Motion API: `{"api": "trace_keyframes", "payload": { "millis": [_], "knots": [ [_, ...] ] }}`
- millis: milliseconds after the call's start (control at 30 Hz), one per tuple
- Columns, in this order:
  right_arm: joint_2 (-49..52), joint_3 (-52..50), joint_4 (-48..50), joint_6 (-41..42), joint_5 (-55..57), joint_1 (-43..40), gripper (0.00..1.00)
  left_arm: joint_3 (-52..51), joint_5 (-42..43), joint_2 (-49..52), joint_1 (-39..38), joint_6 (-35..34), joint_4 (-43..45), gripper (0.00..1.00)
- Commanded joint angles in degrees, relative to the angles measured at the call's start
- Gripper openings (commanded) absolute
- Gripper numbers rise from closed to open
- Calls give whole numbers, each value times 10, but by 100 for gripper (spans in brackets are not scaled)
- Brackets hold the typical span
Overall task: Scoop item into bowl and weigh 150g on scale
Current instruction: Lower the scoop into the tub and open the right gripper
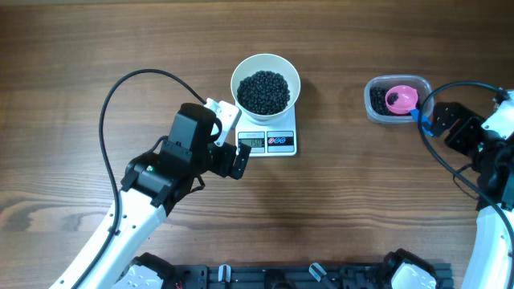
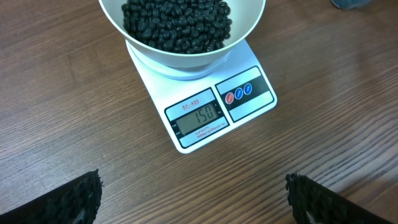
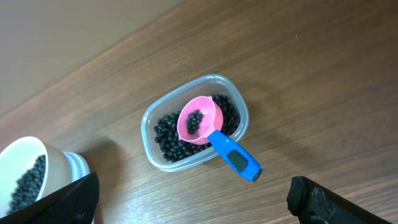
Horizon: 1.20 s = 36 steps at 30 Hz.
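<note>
**Fingers spread wide on the left, and just as wide on the right**

The left gripper holds nothing. It hovers over the wooden table, just beside the front left corner of the scale. The scale sits near the table's middle and its display reads 150. The white bowl stands on the scale's platform, with a dark heap of black beans inside.

Well apart to the right is a clear tub with more beans in the bottom. A pink scoop rests in it with a few beans in its cup, and its blue handle sticks out over the rim.

Near the tub, the right gripper is parted too, and grips nothing.
</note>
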Motion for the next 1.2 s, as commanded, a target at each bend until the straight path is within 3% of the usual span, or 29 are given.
{"api": "trace_keyframes", "payload": {
  "millis": [0,1167],
  "knots": [
    [-6,4,4,-104,-9,-2,100,1,7,-5,0,11,2,100],
    [2,4,3,-115,-9,0,100,1,7,-5,0,11,2,100]
  ]
}}
